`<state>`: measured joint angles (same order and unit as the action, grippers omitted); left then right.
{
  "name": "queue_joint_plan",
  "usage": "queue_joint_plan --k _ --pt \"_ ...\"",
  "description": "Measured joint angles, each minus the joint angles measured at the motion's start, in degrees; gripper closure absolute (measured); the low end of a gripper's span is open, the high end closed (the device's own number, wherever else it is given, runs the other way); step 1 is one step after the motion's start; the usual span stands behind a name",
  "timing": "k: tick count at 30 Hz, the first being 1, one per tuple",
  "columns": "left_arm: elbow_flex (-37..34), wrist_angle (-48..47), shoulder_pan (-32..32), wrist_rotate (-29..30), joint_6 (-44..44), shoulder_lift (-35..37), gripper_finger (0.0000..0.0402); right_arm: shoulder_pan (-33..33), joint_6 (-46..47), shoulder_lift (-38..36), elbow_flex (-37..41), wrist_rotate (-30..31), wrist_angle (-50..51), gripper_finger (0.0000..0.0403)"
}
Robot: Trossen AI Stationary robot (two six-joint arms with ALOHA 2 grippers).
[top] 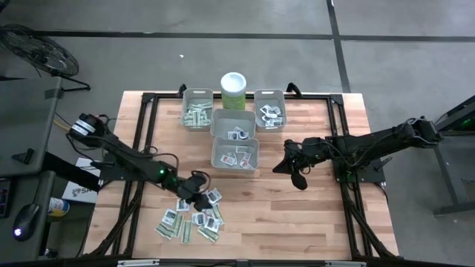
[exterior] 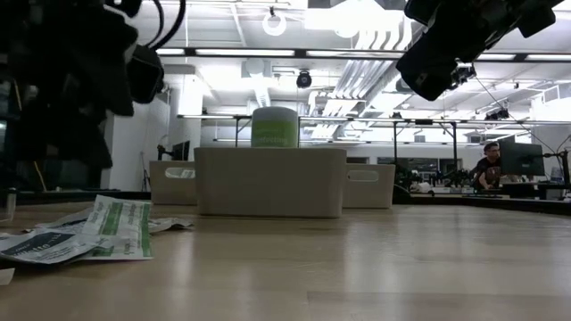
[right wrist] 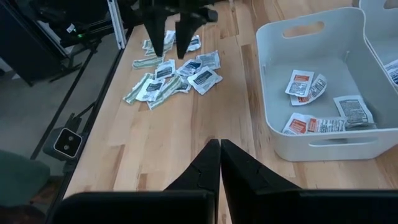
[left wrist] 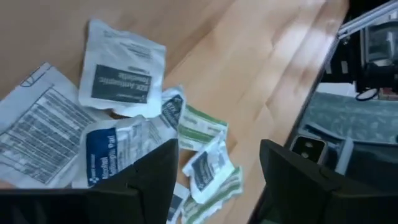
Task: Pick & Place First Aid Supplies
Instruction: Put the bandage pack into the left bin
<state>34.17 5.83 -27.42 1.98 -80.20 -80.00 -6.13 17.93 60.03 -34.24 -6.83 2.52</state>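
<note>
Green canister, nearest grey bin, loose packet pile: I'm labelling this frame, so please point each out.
green canister [top: 234,90], high view, on its white lid.
nearest grey bin [top: 255,154], high view, on its right rim.
loose packet pile [top: 194,220], high view, on a middle packet.

A pale wooden bench [top: 297,215] with a black frame fills the middle of the high view, standing on a grey floor [top: 223,52] crossed by dark lines. Four grey bins [top: 235,154] cluster at its upper centre, with a pale green canister [top: 234,90] with a white lid behind them. At far right of the low view, a person [exterior: 487,166] sits by a monitor [exterior: 522,160].
</note>
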Motion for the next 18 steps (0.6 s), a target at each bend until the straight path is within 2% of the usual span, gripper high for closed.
queue_joint_plan --k 7,18 --pt "0.0 5.2 0.0 0.0 -1.5 -5.8 0.0185 0.0 0.0 0.0 0.0 0.0 -0.4 0.0394" --pt "0.4 5.4 0.0 -0.1 -2.6 -7.6 0.0186 0.0 0.0 0.0 0.0 0.0 -0.5 0.0398"
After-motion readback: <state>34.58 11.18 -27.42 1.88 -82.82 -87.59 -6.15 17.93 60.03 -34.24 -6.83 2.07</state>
